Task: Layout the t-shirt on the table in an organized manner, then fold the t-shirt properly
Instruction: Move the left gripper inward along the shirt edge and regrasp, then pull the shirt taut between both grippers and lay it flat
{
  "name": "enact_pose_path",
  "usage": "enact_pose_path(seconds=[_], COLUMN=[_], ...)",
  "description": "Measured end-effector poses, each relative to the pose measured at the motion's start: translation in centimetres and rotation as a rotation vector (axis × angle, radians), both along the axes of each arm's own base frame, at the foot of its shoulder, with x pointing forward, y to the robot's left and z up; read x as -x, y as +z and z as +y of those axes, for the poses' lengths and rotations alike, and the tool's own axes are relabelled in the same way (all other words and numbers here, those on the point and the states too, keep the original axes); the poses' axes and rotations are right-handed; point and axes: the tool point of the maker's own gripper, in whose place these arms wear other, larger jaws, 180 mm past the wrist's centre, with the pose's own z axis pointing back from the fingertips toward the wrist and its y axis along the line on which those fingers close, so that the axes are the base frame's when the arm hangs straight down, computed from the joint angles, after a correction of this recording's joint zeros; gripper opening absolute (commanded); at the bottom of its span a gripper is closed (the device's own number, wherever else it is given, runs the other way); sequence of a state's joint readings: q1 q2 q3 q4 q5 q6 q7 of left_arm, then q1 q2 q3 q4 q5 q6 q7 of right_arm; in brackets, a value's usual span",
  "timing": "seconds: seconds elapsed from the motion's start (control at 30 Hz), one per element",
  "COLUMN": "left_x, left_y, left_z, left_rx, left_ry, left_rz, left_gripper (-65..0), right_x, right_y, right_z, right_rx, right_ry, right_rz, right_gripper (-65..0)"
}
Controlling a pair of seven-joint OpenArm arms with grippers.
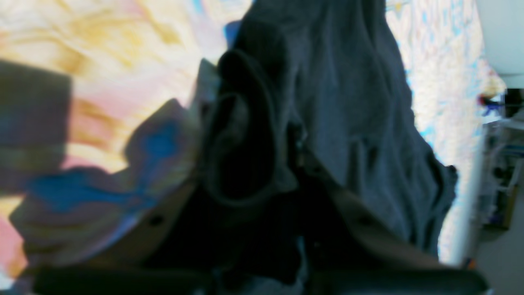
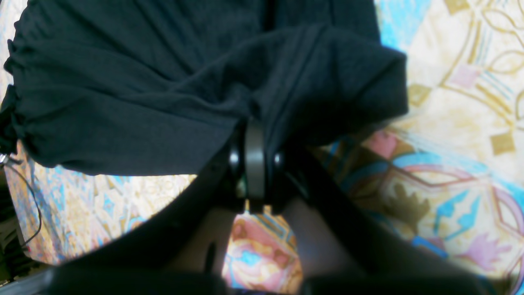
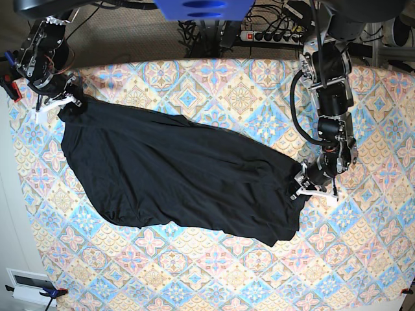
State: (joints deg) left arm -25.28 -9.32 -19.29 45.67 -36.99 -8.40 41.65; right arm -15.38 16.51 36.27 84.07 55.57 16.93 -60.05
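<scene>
t-shirt: spread slantwise on table, stretched between both grippers.
left gripper: appears pinched on edge fabric.
right gripper: pressed together on edge.
handling: light, limp; grip seams, keep taut.

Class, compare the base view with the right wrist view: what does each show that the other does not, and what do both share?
Only the base view shows the whole t-shirt stretched across the table, the left gripper at one end, and a power strip beyond the table. Only the right wrist view shows up close the right gripper shut on bunched fabric. Both show the black t-shirt, the patterned table and the right gripper.
</scene>
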Motion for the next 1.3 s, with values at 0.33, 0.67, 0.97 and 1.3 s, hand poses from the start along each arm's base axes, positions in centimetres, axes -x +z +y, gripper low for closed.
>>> enact_pose_path(seconds=[0.33, 0.67, 0.97, 1.3], left_x=[1.4, 6.2, 13.2, 18.2], left_y=[4.6, 5.3, 4.3, 6.3], left_z=[6.7, 13.7, 19.4, 20.0], left_rx=[-0.059, 0.006, 0.048, -0.096], left_ry=[0.012, 0.115, 0.215, 0.197], left_rz=[-0.071, -0.064, 0.035, 0.003], left_gripper=[-65.0, -65.0, -65.0, -65.0], right_x=[0.1, 0.1, -0.5, -0.6], right_y=[0.1, -0.1, 1.7, 1.0], right_z=[-0.1, 1.6, 3.0, 4.9], right_rx=[0.003, -0.042, -0.028, -0.033], right_ry=[0.001, 0.066, 0.148, 0.206], right_rz=[0.0, 0.043, 0.014, 0.035], right_gripper=[-65.0, -65.0, -65.0, -65.0])
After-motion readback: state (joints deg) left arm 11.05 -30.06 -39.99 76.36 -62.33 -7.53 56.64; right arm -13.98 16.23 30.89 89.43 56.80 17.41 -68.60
